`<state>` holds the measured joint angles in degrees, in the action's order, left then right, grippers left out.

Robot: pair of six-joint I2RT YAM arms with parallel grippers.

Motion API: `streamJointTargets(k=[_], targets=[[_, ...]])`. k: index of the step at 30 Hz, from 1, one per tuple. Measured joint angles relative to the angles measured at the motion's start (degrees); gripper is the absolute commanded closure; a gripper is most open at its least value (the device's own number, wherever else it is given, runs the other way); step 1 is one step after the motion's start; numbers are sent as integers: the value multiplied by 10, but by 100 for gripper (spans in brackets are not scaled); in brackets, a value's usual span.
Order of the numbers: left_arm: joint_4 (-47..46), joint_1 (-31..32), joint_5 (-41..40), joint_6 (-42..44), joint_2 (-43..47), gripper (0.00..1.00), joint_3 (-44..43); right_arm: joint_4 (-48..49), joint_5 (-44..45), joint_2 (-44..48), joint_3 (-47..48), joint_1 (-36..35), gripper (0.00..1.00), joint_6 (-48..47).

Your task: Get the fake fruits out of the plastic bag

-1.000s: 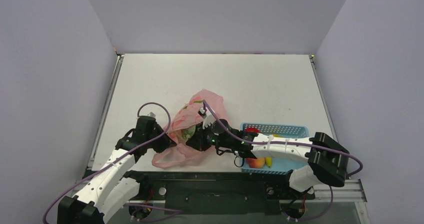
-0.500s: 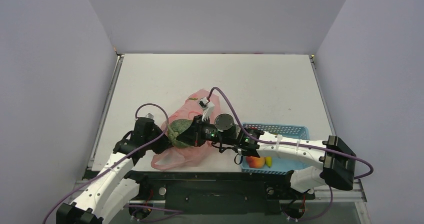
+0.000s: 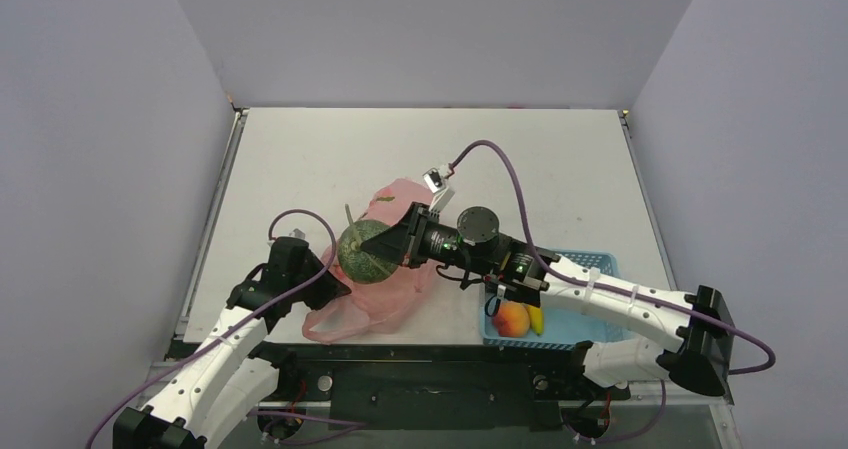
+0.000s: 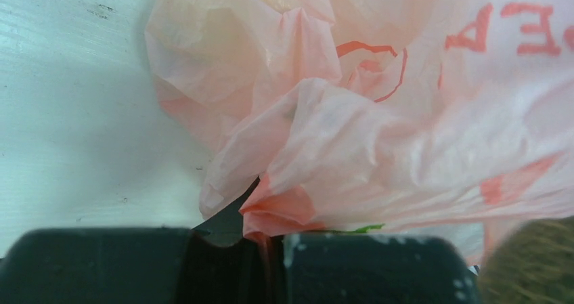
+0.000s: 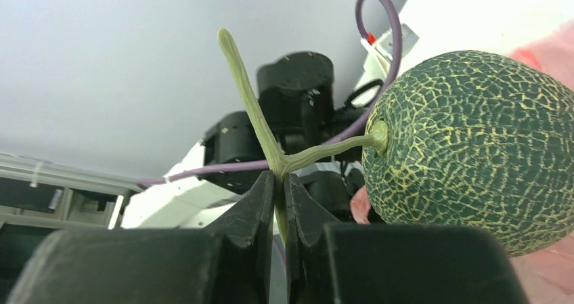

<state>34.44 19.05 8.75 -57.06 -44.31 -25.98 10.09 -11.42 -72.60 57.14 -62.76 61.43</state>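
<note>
1. You have the plastic bag point(image 3: 372, 307) lying on the desk point(image 3: 520, 169), toward 7 o'clock from the desk's centre.
2. The melon point(image 3: 365, 252) hangs above the bag's 12 o'clock half, clamped from its 3 o'clock side by the right end effector point(image 3: 387, 241).
3. At the bag's 9 o'clock edge, the left end effector point(image 4: 271, 250) pinches a fold of it.
4. The basket point(image 3: 585, 260) stands at the bag's 3 o'clock. In its 7 o'clock corner lie the peach point(image 3: 511, 319) and, touching it at 3 o'clock, a banana point(image 3: 537, 320).

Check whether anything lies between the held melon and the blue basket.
Nothing visible does. The right gripper holds the melon by its stem, over the plastic bag. Between it and the blue basket lies only bare table, crossed by the right arm. A peach and a banana lie in the basket's near end.
</note>
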Motion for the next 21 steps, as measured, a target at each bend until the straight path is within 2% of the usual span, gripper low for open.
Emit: streamJointTargets(k=[11, 16, 21], targets=[[-6, 0, -18, -14, -4, 100, 22, -101, 2, 98, 77, 53, 100, 24], [-8, 0, -23, -23, -3, 100, 29, -193, 35, 177, 89, 84, 100, 2], [-9, 0, -23, -23, 2, 100, 29, -329, 96, 273, 71, 164, 100, -25]])
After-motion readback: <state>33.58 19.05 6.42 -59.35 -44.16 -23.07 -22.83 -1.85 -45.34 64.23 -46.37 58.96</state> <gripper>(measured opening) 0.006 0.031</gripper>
